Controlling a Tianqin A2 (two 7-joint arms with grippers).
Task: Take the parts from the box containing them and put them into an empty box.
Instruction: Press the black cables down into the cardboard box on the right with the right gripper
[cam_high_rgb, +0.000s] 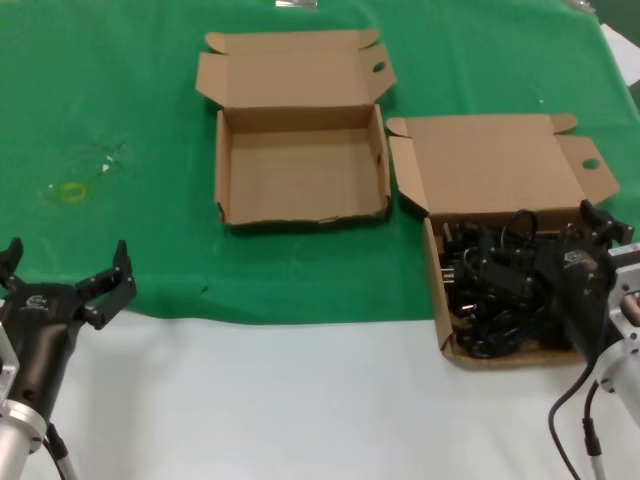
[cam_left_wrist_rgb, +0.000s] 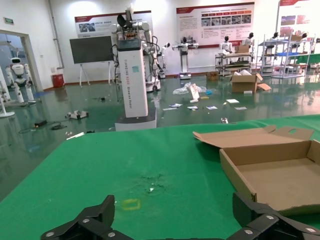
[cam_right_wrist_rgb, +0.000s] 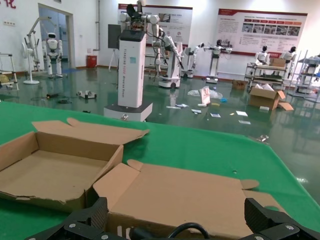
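Observation:
The black power cords (cam_high_rgb: 495, 285) lie tangled in the right-hand cardboard box (cam_high_rgb: 440, 300), whose lid flap (cam_high_rgb: 490, 165) is folded back. One cord loop (cam_right_wrist_rgb: 192, 229) shows in the right wrist view in front of that lid (cam_right_wrist_rgb: 185, 190). My right gripper (cam_high_rgb: 560, 240) hangs open over the cords, holding nothing; its fingers (cam_right_wrist_rgb: 260, 216) stand wide apart. The empty box (cam_high_rgb: 300, 170) sits open at the middle back, also in the left wrist view (cam_left_wrist_rgb: 280, 175) and the right wrist view (cam_right_wrist_rgb: 50, 170). My left gripper (cam_high_rgb: 67, 252) is open and empty at the near left.
A green cloth (cam_high_rgb: 120, 100) covers the far part of the table; the near strip is bare white (cam_high_rgb: 280, 400). A small yellow mark (cam_high_rgb: 70, 190) sits on the cloth at the left. The two boxes stand close together, corners almost touching.

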